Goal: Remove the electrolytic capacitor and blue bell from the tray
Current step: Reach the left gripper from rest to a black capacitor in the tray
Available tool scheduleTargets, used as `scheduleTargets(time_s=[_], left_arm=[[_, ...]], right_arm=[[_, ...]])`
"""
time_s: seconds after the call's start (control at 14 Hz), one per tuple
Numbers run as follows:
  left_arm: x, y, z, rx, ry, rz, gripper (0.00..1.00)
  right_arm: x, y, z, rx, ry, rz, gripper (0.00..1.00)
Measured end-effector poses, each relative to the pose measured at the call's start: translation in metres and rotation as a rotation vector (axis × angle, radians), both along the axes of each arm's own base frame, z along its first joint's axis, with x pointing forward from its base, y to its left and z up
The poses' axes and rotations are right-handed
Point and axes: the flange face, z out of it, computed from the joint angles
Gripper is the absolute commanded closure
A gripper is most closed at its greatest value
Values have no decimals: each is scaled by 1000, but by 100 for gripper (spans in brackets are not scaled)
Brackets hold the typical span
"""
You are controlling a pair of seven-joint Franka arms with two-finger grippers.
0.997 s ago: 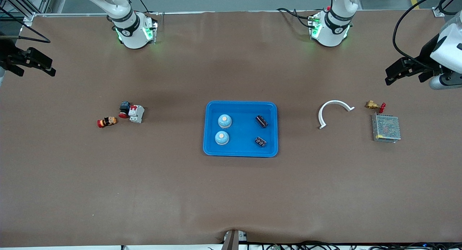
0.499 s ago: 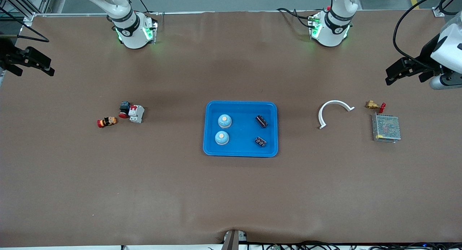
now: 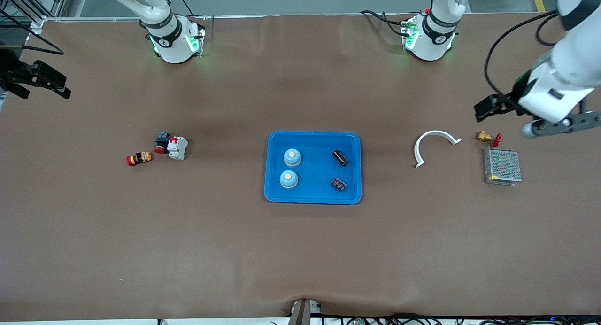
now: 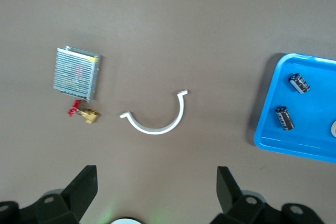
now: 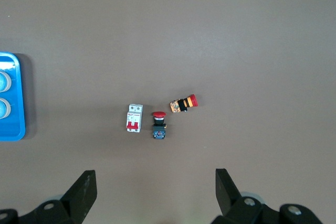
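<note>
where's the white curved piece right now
The white curved piece lies on the table between the blue tray and the brass valve, toward the left arm's end.

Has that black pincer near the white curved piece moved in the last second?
Yes. The left pincer has shifted toward the white curved piece and the blue tray, and now hangs high above the table near the brass valve.
</note>
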Motion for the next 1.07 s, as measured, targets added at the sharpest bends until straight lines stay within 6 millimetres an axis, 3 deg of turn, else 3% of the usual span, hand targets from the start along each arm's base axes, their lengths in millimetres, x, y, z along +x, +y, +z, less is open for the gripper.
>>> scheduleTargets(time_s=[0.36, 0.78, 0.93, 1.07], left_arm=[[10, -47, -63, -2, -22, 80, 0], [-15, -137, -156, -21, -46, 268, 0], [-19, -161, -177, -31, -37, 338, 1], [-24, -185, -200, -41, -28, 395, 9]], right_arm=[[0, 2, 0, 0, 0, 3, 0], [3, 5, -3, 0, 2, 9, 0], [4, 14, -5, 16, 5, 23, 0], [5, 35, -6, 52, 7, 36, 0]])
